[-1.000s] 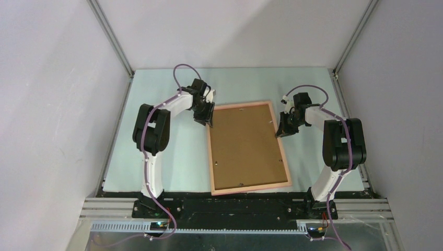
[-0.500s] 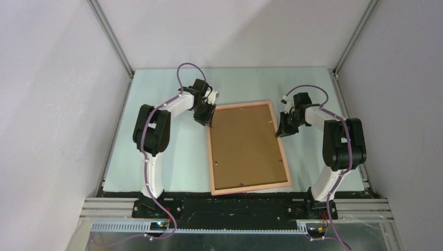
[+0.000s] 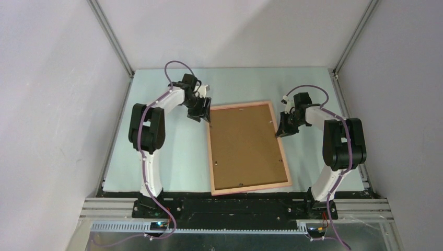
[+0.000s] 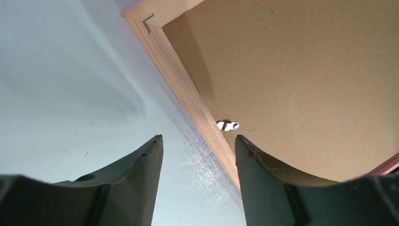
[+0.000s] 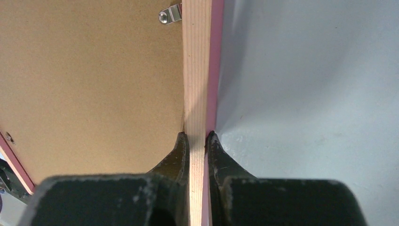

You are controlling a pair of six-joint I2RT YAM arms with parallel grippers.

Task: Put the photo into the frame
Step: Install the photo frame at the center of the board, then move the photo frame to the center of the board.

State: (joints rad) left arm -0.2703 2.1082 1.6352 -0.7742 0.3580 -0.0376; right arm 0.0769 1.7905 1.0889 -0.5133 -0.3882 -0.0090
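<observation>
Fastening stage, probably: the frame (image 3: 251,188) lies back-up between both tools with its backing board (image 3: 245,146) in, and the photo is hidden, likely beneath. The right gripper (image 5: 197,141) pinches its rail. The left gripper (image 4: 197,139) hangs spread, a metal tab (image 4: 227,125) just ahead of it, calling for a turn.

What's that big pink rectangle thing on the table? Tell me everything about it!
It is the frame, a thin wooden rectangle, salmon pink outside and bare pale wood on its back. It lies back up on the table, with a brown backing board filling it and small metal tabs at the edges. The right gripper pinches its right rail; the left gripper hangs open by its left rail.
</observation>
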